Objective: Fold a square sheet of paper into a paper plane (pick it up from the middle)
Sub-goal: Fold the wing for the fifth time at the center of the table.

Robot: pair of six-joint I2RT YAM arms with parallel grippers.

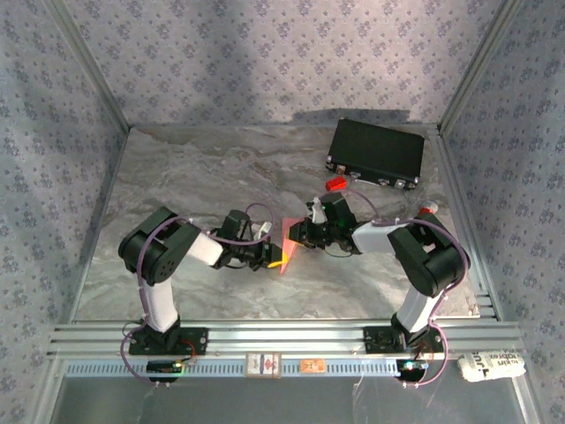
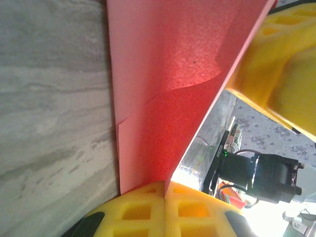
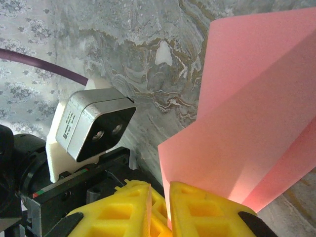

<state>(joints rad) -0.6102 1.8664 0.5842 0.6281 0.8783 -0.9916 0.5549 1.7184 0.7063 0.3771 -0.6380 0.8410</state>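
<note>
Contact is made from both sides: the square sheet of paper [image 1: 288, 244], partly folded, is held upright, clamped between the left gripper [image 2: 165, 197] and right gripper [image 3: 167, 200], the left closed tight and the right only partly closed on its opposite edges.

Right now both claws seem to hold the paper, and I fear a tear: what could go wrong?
Left claw pinches the paper and right claw is only partly closed around it, so pulling apart could tear it. The left one grips just near an edge, so the thin sheet may slip out. It is folded and bent between them, so pushing together might add a stray crease.
</note>
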